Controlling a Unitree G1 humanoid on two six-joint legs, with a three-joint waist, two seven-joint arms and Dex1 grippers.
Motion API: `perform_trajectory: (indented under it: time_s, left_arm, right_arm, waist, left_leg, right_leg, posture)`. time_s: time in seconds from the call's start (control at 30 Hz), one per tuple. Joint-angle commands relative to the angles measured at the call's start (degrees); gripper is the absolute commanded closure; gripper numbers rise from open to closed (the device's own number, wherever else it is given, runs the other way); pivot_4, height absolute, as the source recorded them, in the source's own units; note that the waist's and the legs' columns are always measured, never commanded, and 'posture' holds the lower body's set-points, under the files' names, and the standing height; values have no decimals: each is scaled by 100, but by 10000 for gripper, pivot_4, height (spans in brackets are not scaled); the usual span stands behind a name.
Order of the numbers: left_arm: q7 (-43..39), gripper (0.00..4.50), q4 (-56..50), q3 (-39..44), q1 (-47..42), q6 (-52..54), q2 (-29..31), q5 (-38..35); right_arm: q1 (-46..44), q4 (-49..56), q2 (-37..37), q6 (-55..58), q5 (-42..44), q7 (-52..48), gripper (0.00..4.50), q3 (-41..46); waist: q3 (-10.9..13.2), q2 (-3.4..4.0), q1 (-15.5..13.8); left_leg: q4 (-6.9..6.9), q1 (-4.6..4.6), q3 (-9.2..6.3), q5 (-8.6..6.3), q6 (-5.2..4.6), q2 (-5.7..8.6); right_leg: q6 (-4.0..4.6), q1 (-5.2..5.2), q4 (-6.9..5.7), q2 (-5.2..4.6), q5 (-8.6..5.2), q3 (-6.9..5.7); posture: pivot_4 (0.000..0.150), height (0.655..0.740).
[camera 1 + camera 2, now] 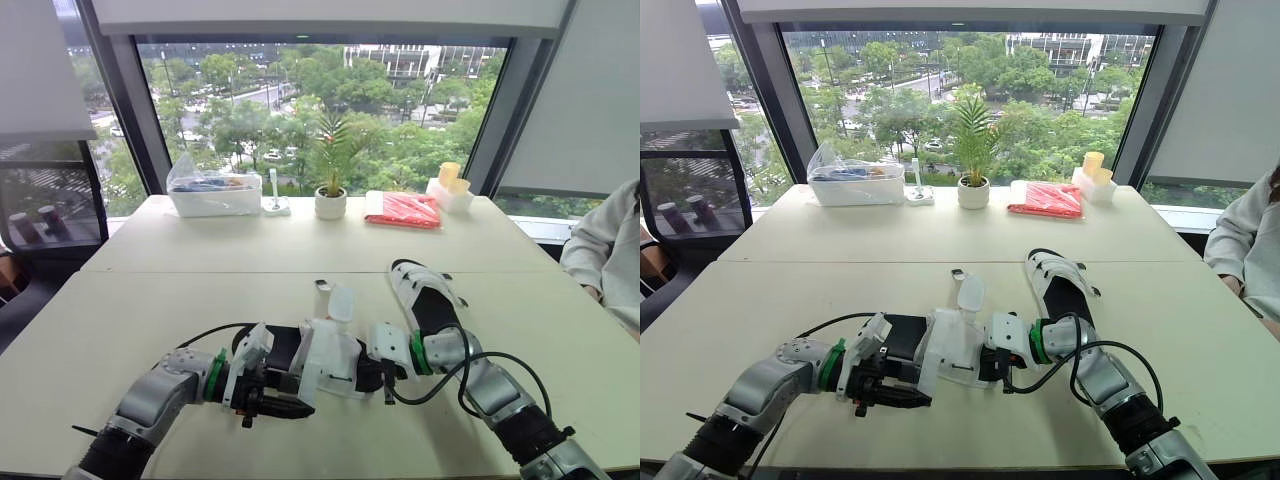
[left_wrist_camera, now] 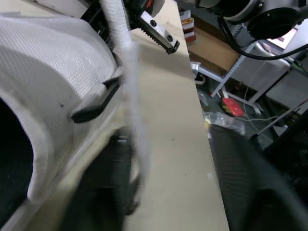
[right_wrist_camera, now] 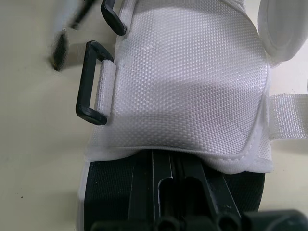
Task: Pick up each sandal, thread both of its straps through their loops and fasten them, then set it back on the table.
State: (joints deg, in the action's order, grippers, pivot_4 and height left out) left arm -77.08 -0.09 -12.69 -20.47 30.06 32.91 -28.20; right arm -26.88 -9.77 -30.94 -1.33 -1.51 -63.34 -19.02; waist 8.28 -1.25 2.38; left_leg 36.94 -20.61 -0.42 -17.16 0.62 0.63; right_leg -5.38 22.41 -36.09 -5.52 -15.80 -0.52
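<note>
**Status: first sandal between both grippers, lower centre**

We are viewing the first sandal point(image 1: 325, 360), white-strapped with a black footbed, lying on the table point(image 1: 200, 300) in the lower centre of the head view. One strap point(image 1: 340, 302) is standing up from its far side, unfastened. In the right wrist view, a black loop point(image 3: 94, 82) is projecting from the edge of the white mesh upper, and nothing is passing through it.

The left gripper point(image 1: 275, 408) is sitting at the near left side of this sandal, touching it. We cannot tell whether that claw is spread or pressed together.

The right gripper point(image 1: 386, 378) is meeting the sandal's right end. Its fingers point(image 3: 166, 187) are lying pressed together against the black footbed.

The second sandal point(image 1: 425, 295) is resting flat on the table right of centre, just beyond the right gripper.

Along the far edge, a clear box point(image 1: 213, 190), a potted plant point(image 1: 330, 203) and a red packet point(image 1: 403, 209) are standing. A person's sleeve point(image 1: 605, 250) is showing at the right edge.
</note>
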Motion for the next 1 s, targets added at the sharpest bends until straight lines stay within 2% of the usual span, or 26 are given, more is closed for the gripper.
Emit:
perform_trajectory:
  time_s: [0.03, 0.07, 0.23, 0.43, 0.73, 1.0]
  left_arm:
    - [94, 41627, -233, 202, -93, 313, -19, -285]
    - [150, 44884, -272, 268, -109, 425, -25, -350]
    - [346, 44884, -242, 689, -613, 1682, -52, -1202]
    - [600, 44884, 438, 936, -1515, 2247, -446, -1508]
    - [242, 44884, 2209, 851, -2582, 2134, -493, -1099]
    - [-361, 44884, 2503, 610, -2758, 2262, -311, -849]
  right_arm:
    - [269, -223, -44, 235, -327, -86, 45000, -399]
    - [271, -218, -42, 239, -330, -82, 45000, -401]
    - [284, -246, -67, 210, -351, -69, 45000, -395]
    - [294, -236, -91, 210, -381, -42, 45000, -397]
    - [422, -97, -155, 244, -428, 28, 45000, -402]
    - [407, -80, -129, 279, -441, 59, 45000, -431]
  waist:
    - [0, 0, -1]
    - [0, 1, -1]
    - [1, -1, -11]
    - [0, 0, -14]
    - [2, -2, -16]
    - [3, -4, -19]
  left_leg:
    - [0, 0, 0, 0, 0, 0]
    - [0, 0, 0, 0, 0, 0]
    - [1, -2, 0, 0, -1, -1]
    - [4, 0, 0, -1, -3, -1]
    - [8, -1, 0, -1, -3, 0]
    - [9, -7, -1, -1, -3, -1]
  right_leg:
    - [0, 0, 0, 0, 0, 0]
    - [0, 0, 0, 0, 0, 0]
    - [0, 0, 0, 1, 0, -2]
    - [-6, -3, 0, 4, 3, -4]
    - [-24, -2, 0, 16, 13, -7]
    - [-24, 0, 0, 16, 13, -8]
  posture:
    - [1500, 7374]
    - [1500, 7374]
    - [1500, 7374]
    - [1500, 7374]
    - [1500, 7374]
    - [1500, 7374]
